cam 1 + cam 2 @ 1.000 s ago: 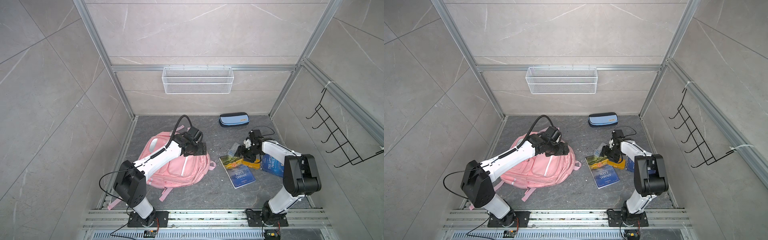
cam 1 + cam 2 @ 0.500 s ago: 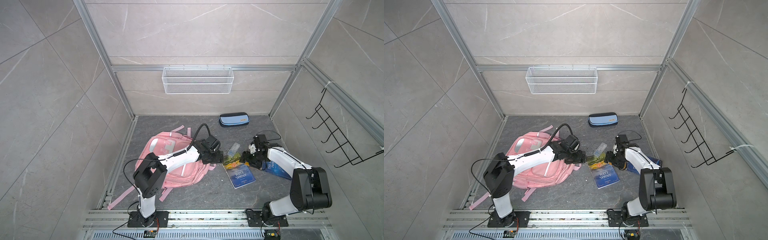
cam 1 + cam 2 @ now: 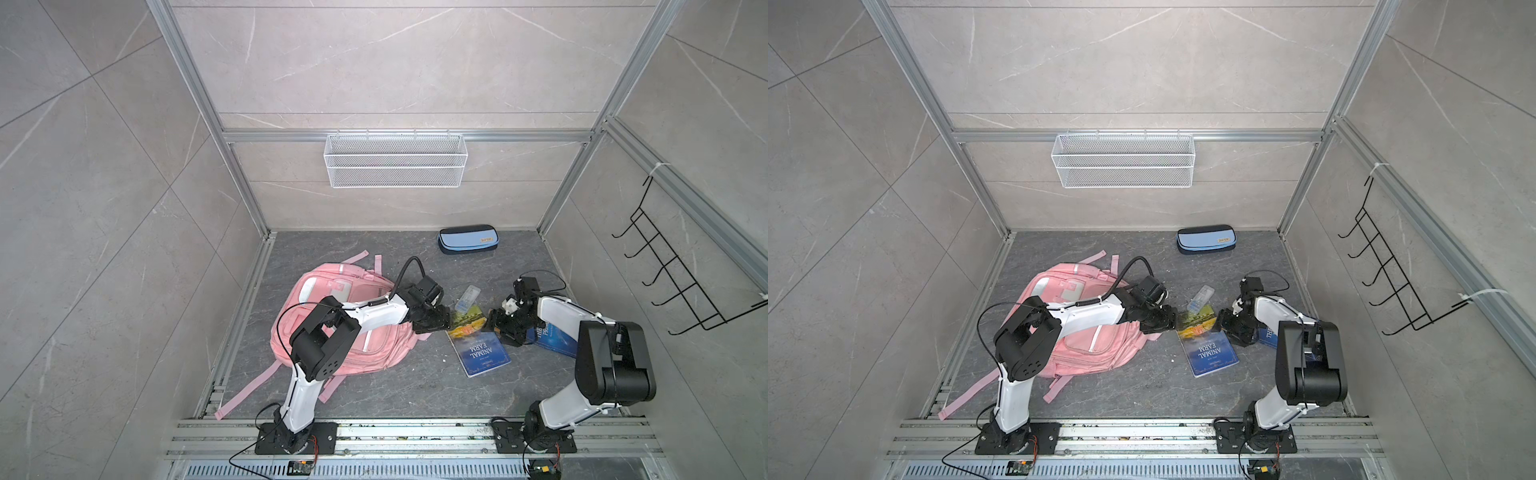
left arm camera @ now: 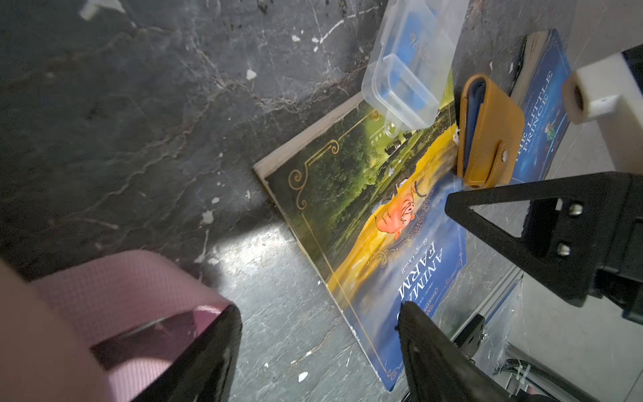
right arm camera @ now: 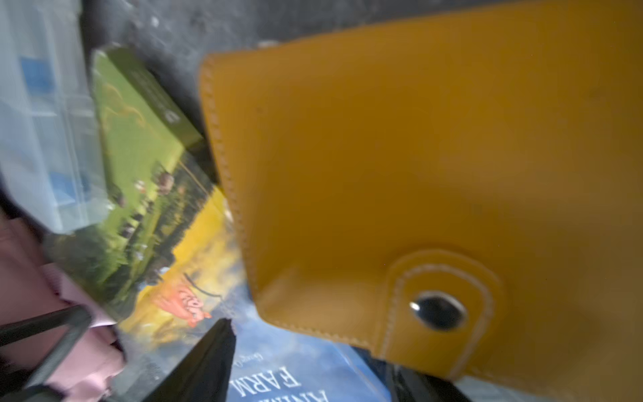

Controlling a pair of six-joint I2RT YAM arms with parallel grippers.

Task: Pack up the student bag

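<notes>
Left tool crossed to "ANIMAL FARM" book.

Both top views hang high over the front rail and look steeply down toward the back wall, far enough off to hold the whole cell: the wire basket, the hook rack and both arm bases. They share nearly everything (the framing is only shifted sideways a little).

The left wrist camera rides low over the floor, looking out between the parted fingers of the left gripper at the Animal Farm book, the yellow wallet and the clear box. The right wrist camera faces those same three from the opposite side, so near the wallet that it blurs and fills most of the frame.
</notes>
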